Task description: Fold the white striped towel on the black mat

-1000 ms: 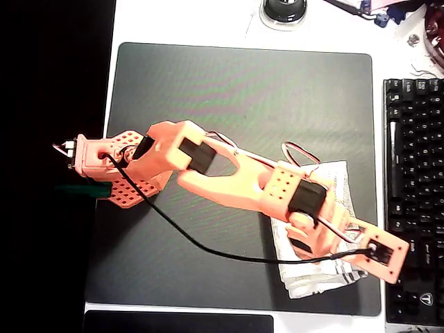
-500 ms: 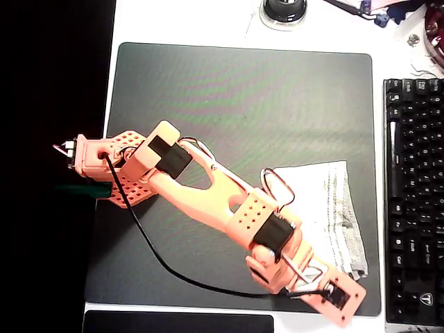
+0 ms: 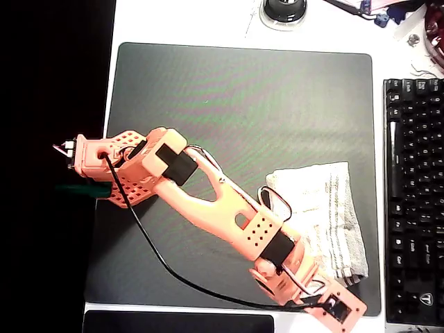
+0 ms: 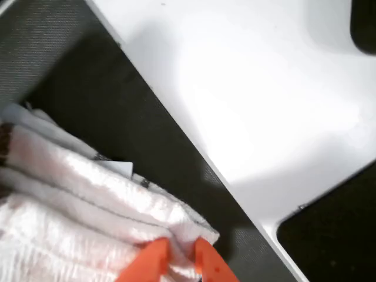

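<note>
Towel corner sits pinched between the orange jaws point(image 4: 176, 261), which are clamped on the white striped towel point(image 3: 326, 208) (layers already doubled). Just beyond them runs the black mat point(image 3: 229, 104) edge, then white counter point(image 4: 264, 88). Judged mid-fold: next, carry the corner across and release squarely.

You are working at an office-type desk setup: a white surface point(image 3: 208, 21) carries a black mat point(image 3: 243, 90), a black keyboard point(image 3: 414, 194) at the right edge, and a round black device point(image 3: 283, 10) at the top.
</note>
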